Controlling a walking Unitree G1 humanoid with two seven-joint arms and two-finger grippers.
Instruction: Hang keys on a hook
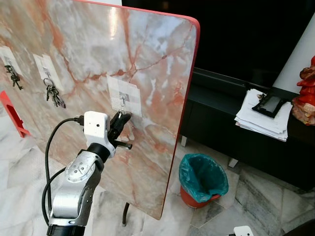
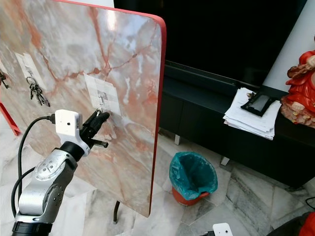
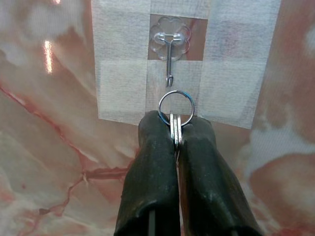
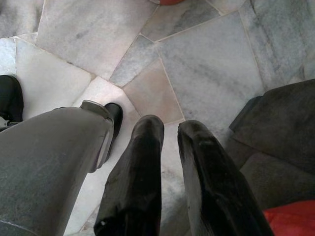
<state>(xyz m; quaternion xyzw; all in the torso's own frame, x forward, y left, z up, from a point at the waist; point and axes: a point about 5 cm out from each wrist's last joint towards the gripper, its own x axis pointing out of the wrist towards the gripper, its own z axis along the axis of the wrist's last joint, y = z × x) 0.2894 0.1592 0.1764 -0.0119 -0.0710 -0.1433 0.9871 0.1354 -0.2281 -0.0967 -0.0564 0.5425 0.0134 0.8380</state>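
Marble-patterned board [image 1: 98, 73], pink and grey with orange veins, red-edged with rounded corners, standing tilted on a grey stone-tile floor [image 1: 256, 196]. Beside it, a long black cabinet [image 1: 221, 113] carrying a stack of white papers [image 1: 263, 118] with a black object on top, next to a red figurine [image 1: 306, 91]. On the floor between board and cabinet, a red bin lined with a teal bag [image 1: 203, 178]. Fixed to the board's face, three white mesh-textured adhesive patches; the two further ones already bearing dark key bunches [image 1: 54, 95], [image 1: 14, 77]. On the nearest patch, a clear flower-shaped plastic mount with a thin metal hook [image 3: 169, 64], bare. Just below that hook, not touching, a round steel key ring [image 3: 176, 107], part of the keys [image 3: 175, 129] pinched flat between the black rubbery fingers [image 3: 152, 162]. Left gripper [image 1: 119, 123] raised against the board, clamped together on the keys, nothing between ring and hook. Right gripper [image 4: 170, 132] hanging low over the floor tiles beside a grey leg and a dark cushion, fingers slightly apart and holding nothing.
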